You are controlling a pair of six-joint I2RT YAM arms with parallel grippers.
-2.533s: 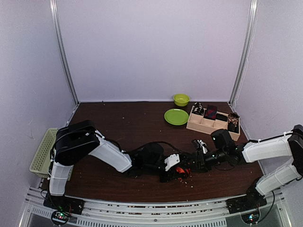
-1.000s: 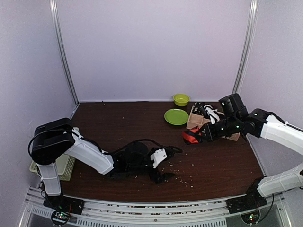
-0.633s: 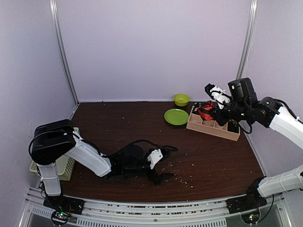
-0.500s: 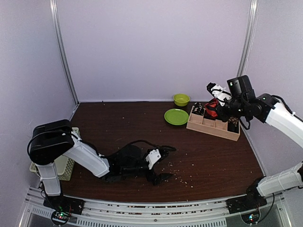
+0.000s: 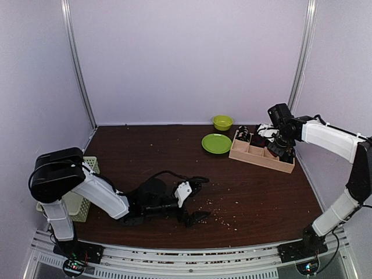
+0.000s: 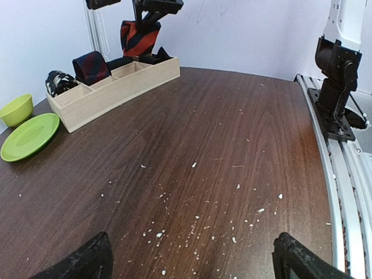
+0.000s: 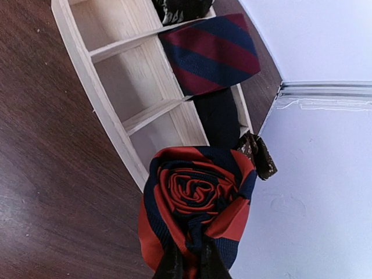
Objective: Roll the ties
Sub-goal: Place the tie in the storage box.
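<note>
A rolled orange-red tie with dark stripes (image 7: 195, 200) hangs in my right gripper (image 7: 192, 256), which is shut on its lower edge, spiral toward the camera. It hovers over the wooden compartment box (image 7: 110, 116); the left wrist view has the tie (image 6: 139, 36) above the box's (image 6: 116, 81) far end. A rolled maroon-and-navy tie (image 7: 209, 52), a dark tie (image 7: 218, 116) and a patterned tie (image 7: 258, 154) lie in the box. In the top view my right gripper (image 5: 279, 141) hides the held tie. My left gripper (image 5: 200, 199) lies low over the table, open and holding nothing.
A green plate (image 5: 216, 143) and green bowl (image 5: 222, 122) sit left of the box (image 5: 261, 156). A pale mesh basket (image 5: 70, 200) stands at the table's left edge behind my left arm. White crumbs (image 6: 203, 224) speckle the wood between the left fingertips (image 6: 87, 261).
My right gripper lifted the rolled tie from the table's middle and carried it up and right, over the wooden box. My left arm drew back slightly to the left, still open.
</note>
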